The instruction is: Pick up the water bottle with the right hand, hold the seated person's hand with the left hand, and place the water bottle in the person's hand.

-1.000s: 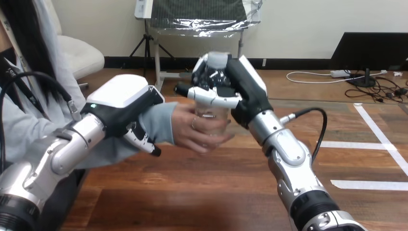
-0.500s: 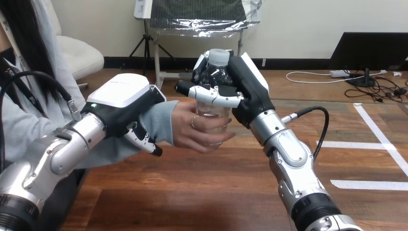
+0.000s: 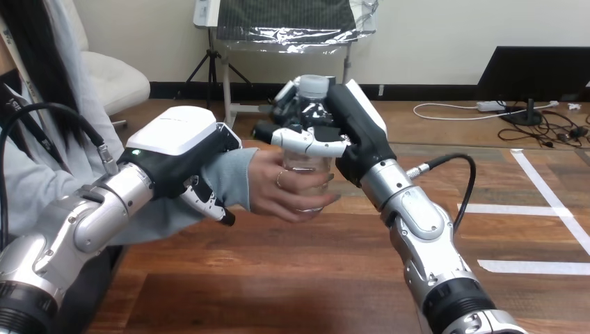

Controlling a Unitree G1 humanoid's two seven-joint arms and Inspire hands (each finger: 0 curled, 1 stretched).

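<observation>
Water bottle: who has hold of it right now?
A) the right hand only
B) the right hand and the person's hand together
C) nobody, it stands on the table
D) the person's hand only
B: the right hand is curled round the upper part of the water bottle, and the person's hand wraps its lower part.

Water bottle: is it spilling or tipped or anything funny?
Nothing stands out. The water bottle stands upright with its cap on, gripped by the right hand and the person's hand together. The left hand is beside the person's wrist, holding nothing. No spill on the table.
</observation>
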